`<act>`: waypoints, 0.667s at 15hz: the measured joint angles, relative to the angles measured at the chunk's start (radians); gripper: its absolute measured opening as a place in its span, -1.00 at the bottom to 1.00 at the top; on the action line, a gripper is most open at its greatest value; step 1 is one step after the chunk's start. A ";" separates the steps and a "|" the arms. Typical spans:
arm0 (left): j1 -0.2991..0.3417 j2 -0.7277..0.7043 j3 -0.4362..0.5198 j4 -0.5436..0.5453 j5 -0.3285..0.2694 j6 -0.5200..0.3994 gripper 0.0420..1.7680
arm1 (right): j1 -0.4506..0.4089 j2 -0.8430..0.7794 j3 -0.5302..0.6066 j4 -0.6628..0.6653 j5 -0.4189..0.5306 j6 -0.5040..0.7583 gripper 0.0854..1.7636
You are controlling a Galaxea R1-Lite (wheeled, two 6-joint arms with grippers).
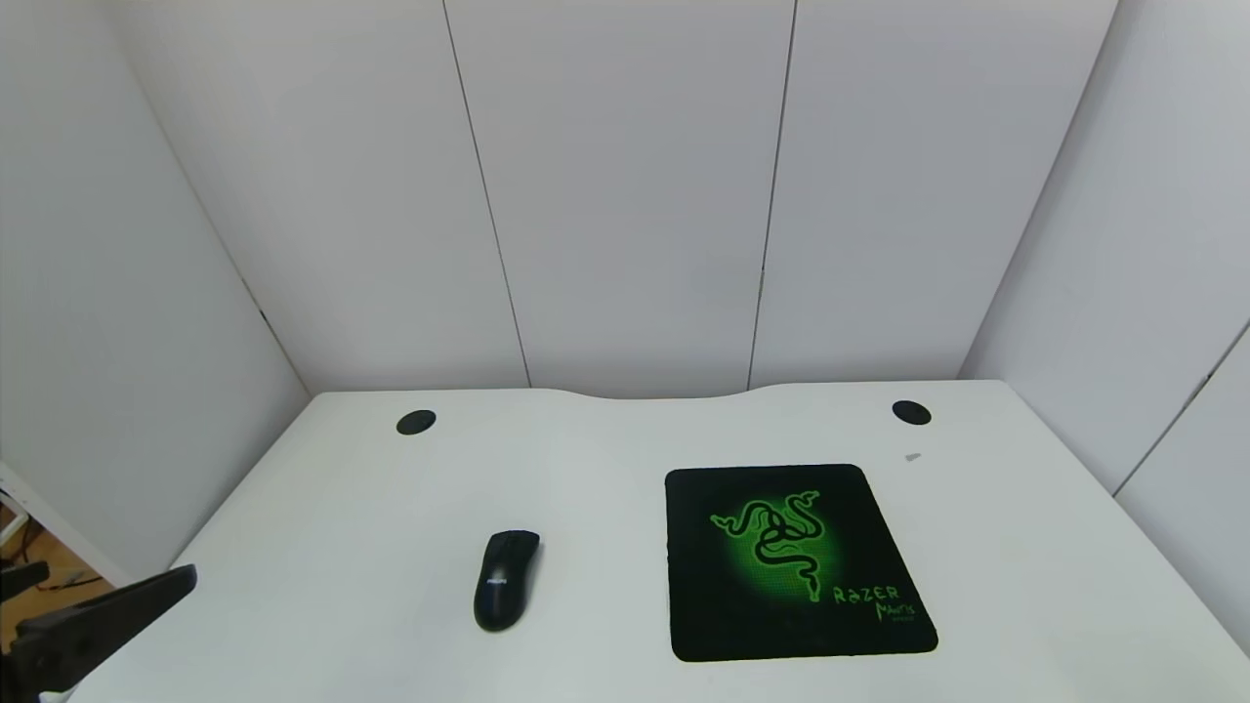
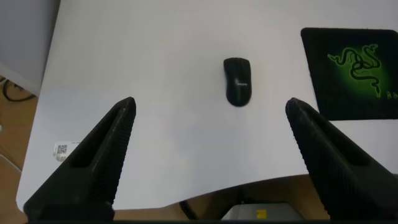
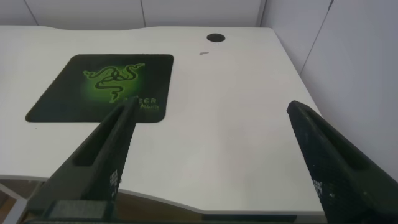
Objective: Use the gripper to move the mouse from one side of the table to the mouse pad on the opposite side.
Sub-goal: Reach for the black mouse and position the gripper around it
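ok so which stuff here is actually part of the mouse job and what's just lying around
Part of the job:
- mouse, on the bare table
- mouse pad, nothing on it
- left gripper, open, near the table's left front edge
- right gripper, open, off the table's right front

Just there:
- two round black grommets
- small grey scrap

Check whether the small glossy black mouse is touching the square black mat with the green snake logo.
Apart. In the head view, the glossy black mouse lies left of the black green-logo mat, with bare white table between them; the left wrist view shows the same gap.
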 joint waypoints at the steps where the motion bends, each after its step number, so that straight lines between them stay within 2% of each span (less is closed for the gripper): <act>1: 0.000 0.043 -0.043 0.045 -0.003 -0.014 0.94 | 0.000 0.000 0.000 0.000 0.000 0.000 0.94; 3: -0.001 0.129 -0.113 0.127 -0.010 -0.026 0.94 | 0.000 0.000 0.000 0.000 0.000 0.000 0.94; 5: -0.005 0.208 -0.156 0.160 -0.014 -0.049 0.94 | 0.000 0.000 0.000 0.000 0.000 0.000 0.94; 10: -0.110 0.367 -0.208 0.161 0.001 -0.143 0.94 | 0.000 0.000 0.000 0.000 0.000 0.000 0.94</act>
